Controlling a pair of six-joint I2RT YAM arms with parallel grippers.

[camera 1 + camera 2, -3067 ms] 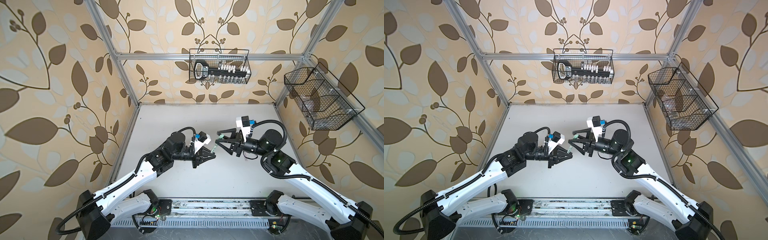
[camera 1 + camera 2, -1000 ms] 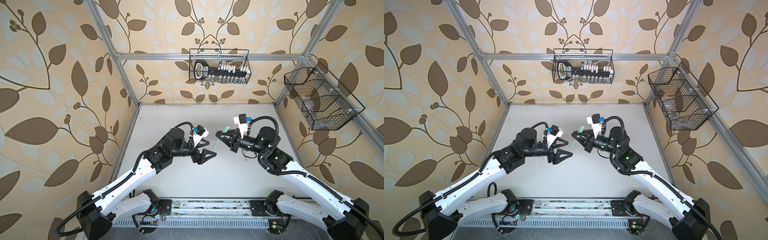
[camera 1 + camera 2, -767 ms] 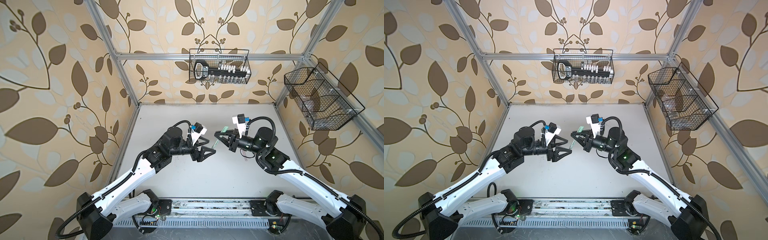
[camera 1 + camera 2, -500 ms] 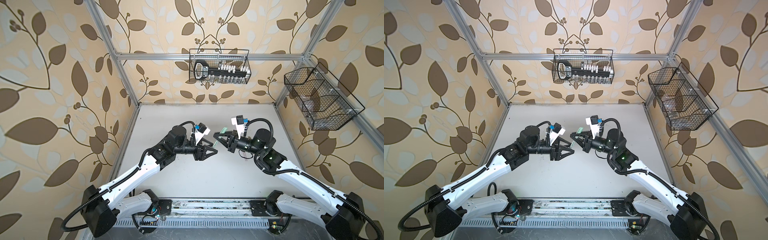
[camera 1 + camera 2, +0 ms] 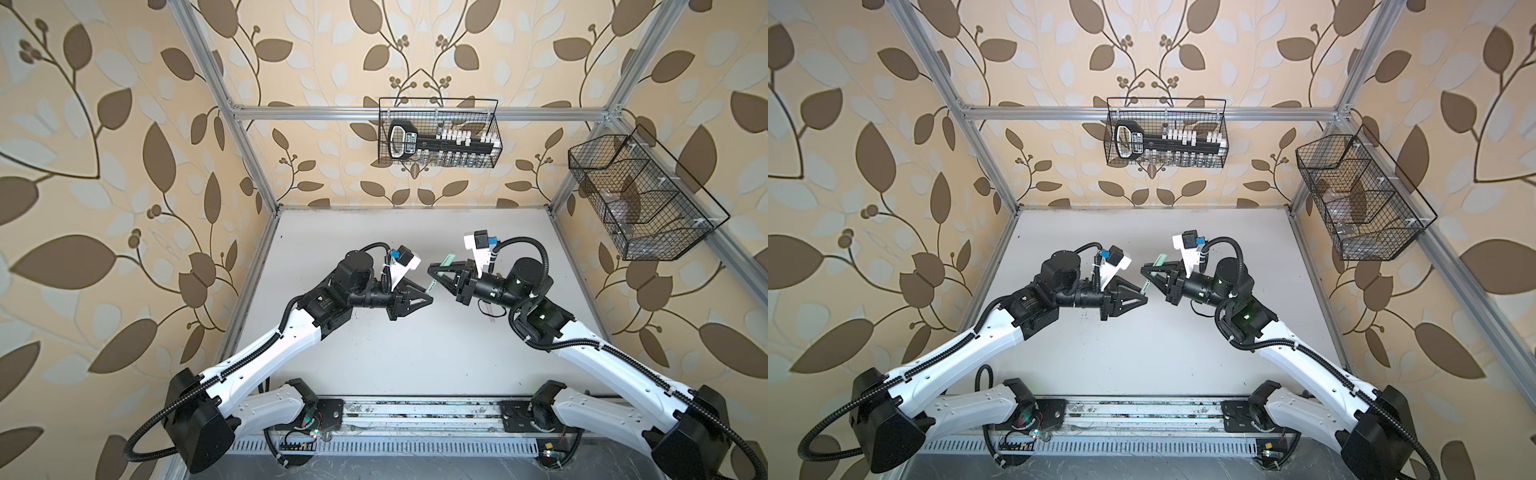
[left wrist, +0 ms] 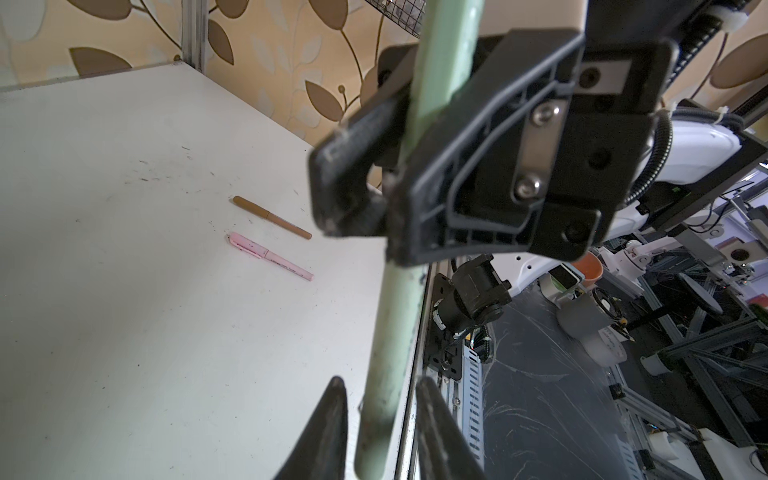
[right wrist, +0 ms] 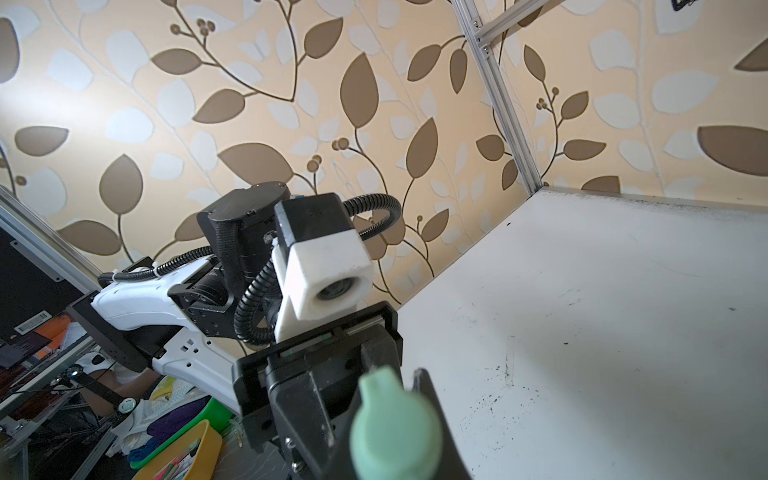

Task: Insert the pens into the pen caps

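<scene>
Right gripper [image 5: 434, 270] is clamped on the sage green pen [image 5: 449, 259], mid-barrel, with both ends sticking out past the fingers. The pen is off the desk [image 5: 415, 353], at centre frame in both top views. It is tilted: one end points to the upper right of the frame and the other drops toward the left gripper [image 5: 428, 297].

Left gripper: fingers narrowly apart and straddling the pen's lower end. The left wrist view shows a sliver of gap on each side of the barrel [image 6: 395, 324], so there is no contact that I can see. The right wrist view looks straight down the pen's rounded end [image 7: 395, 428], with the left gripper's fingers right behind it.

Arm pose: both arms come up from the rail at the bottom of the frame, elbows out. The forearms angle inward, and the grippers meet tip to tip mid-frame, held above the desk.

Pink pen [image 6: 270, 256] and tan-brown pen [image 6: 272, 217] lie flat on the desk, near each other, roughly parallel and not touching.

The desk is white and scuffed, with dark specks. Walls have beige leaf-pattern wallpaper inside an aluminium frame. One black wire basket [image 5: 438, 133] hangs top centre on the back wall, with a black and white tool inside. A second wire basket [image 5: 640, 199] hangs at the upper right.
</scene>
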